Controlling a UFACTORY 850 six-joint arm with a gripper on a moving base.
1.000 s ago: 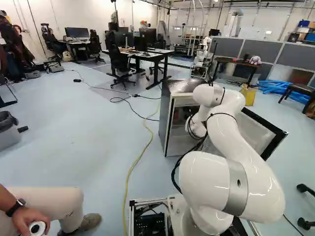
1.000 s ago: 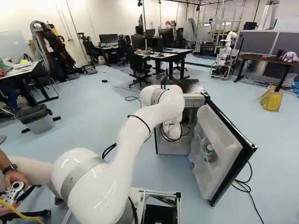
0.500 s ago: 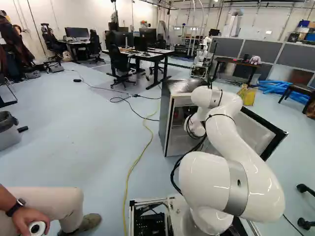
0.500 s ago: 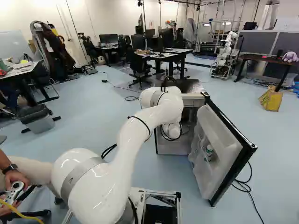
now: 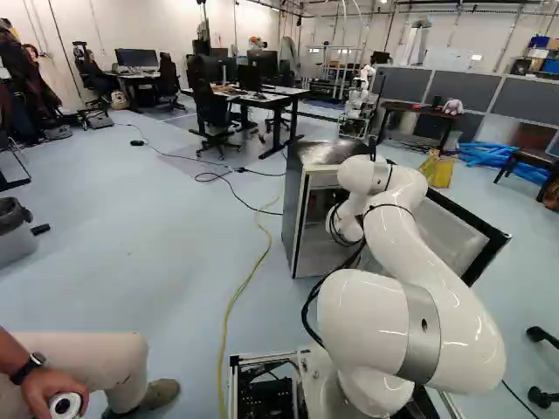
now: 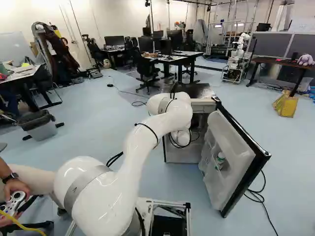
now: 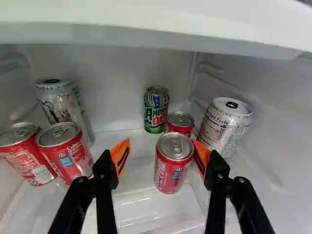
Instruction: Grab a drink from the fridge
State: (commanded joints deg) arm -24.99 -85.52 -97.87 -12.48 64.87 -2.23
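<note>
Red can (image 7: 170, 170) upright inside the fridge (image 5: 299, 223), between the fingers of the claw (image 7: 161, 148), which is open, no grip. Likely full: some heft, slick thin wall, dents if over-squeezed. Take mid-body, both sides. Vs earlier frame: arm (image 5: 428, 253) shifts slightly, staying level; base, fridge, door (image 6: 236, 140) unmoved.

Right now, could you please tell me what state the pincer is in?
Pincer: open, holding nothing; the red can near it is not gripped.
</note>
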